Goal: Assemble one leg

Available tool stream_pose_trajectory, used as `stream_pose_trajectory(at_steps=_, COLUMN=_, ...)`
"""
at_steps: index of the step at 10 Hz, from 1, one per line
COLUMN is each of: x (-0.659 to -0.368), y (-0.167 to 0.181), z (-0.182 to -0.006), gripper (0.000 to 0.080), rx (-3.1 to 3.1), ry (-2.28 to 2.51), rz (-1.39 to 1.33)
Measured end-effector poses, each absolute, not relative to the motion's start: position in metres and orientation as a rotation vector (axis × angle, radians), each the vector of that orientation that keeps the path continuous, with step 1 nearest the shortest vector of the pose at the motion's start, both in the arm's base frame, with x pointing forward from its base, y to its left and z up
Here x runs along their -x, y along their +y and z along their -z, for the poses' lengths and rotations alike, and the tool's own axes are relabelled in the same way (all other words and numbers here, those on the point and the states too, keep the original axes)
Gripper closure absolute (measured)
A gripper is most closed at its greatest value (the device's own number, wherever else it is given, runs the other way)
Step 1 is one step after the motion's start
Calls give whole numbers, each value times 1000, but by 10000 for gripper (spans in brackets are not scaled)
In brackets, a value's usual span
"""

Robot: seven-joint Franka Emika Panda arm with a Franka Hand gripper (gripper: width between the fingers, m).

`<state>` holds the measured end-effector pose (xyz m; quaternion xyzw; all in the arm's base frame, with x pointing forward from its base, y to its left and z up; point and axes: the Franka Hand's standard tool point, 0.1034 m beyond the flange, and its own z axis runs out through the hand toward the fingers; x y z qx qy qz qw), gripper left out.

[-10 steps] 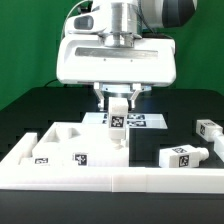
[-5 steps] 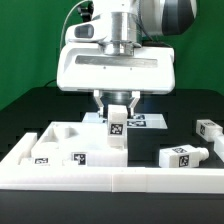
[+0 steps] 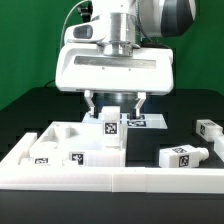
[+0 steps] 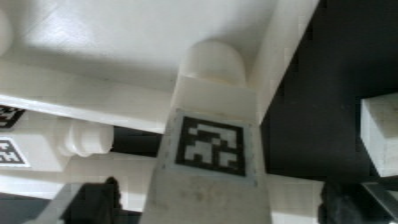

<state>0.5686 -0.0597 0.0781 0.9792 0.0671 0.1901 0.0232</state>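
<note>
A leg point(image 3: 112, 131), a short white post with a square tag, stands upright on the corner of the large flat white panel point(image 3: 55, 143). My gripper point(image 3: 112, 104) is straight above it. The fingers point(image 3: 90, 102) are spread, one on each side of the leg's top, with a gap on both sides. In the wrist view the leg point(image 4: 217, 130) runs up the middle onto the panel point(image 4: 107, 40). The dark fingers point(image 4: 98, 203) stand clear of both its sides, and the gripper point(image 4: 222, 208) is open and holds nothing.
Two more legs lie on the black table at the exterior view's right, one near the front point(image 3: 183, 156) and one further back point(image 3: 208, 129). The marker board point(image 3: 145, 121) lies behind the standing leg. A green wall closes the back.
The gripper was shut on the leg and lowered it slightly toward the panel. Its fingers have now spread apart and let the leg go; the leg stands on its own.
</note>
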Motion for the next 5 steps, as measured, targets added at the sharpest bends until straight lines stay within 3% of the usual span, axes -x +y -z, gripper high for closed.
stream_pose_trajectory(at_steps=1, x=-567, y=-64, z=-81, gripper=179, rx=-3057, ry=190, rz=-548)
stream_pose_trajectory(at_steps=5, x=-571, y=-64, z=-93, gripper=151, rx=-3148, ry=145, rz=-404)
